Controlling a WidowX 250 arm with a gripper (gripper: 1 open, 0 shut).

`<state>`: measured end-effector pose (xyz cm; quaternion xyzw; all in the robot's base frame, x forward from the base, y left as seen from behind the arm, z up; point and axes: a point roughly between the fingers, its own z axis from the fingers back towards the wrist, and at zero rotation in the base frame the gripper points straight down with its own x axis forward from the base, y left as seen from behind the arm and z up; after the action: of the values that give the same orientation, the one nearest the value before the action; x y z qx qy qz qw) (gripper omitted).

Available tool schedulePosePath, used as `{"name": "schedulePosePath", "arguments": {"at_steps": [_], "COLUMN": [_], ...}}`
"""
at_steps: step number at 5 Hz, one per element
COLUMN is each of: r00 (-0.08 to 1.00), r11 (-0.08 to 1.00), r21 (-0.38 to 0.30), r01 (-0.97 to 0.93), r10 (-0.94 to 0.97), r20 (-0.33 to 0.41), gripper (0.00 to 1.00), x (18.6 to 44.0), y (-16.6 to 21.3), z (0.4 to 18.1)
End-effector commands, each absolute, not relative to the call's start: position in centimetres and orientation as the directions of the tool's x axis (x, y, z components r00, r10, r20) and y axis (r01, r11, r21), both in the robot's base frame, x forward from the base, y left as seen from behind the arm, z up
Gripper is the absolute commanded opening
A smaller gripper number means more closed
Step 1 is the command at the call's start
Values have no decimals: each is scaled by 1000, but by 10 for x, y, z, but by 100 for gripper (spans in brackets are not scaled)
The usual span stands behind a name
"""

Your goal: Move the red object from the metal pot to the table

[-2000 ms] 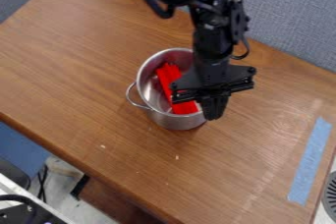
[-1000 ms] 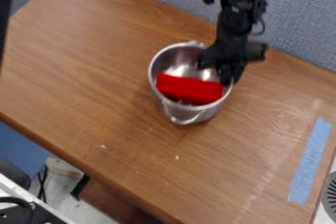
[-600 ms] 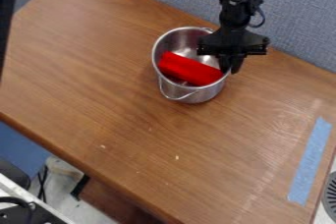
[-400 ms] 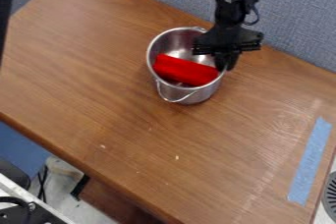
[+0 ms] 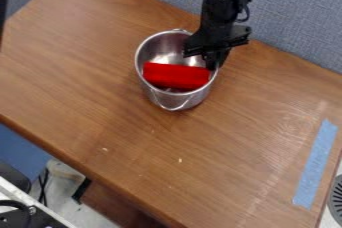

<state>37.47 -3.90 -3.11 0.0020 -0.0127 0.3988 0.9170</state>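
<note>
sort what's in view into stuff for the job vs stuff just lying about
For the job:
red object, in the metal pot
table
pincer, at the pot's rim

Just lying about:
blue tape strip
cables below the table edge

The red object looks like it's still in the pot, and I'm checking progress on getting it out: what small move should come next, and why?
Probably lift straight up. The red object still lies across the metal pot, and the gripper is shut at the block's right end by the rim. Whether the fingers actually hold it isn't clear, so a short rise would show that before carrying it over to the table.
</note>
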Motion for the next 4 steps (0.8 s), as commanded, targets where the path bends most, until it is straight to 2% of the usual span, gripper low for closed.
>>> {"name": "schedulePosePath", "arguments": {"at_steps": [1,2,4], "r00": [588,496,536], "r11": [589,497,537], "r21": [45,41,39], "r01": [-807,-867,-843], "r10": [808,868,844], "r20": [-36,-38,-37], "gripper": [0,0,0], "x": [343,335,324], "y": [-60,-73,-63], "z": [-58,-72,-49]}}
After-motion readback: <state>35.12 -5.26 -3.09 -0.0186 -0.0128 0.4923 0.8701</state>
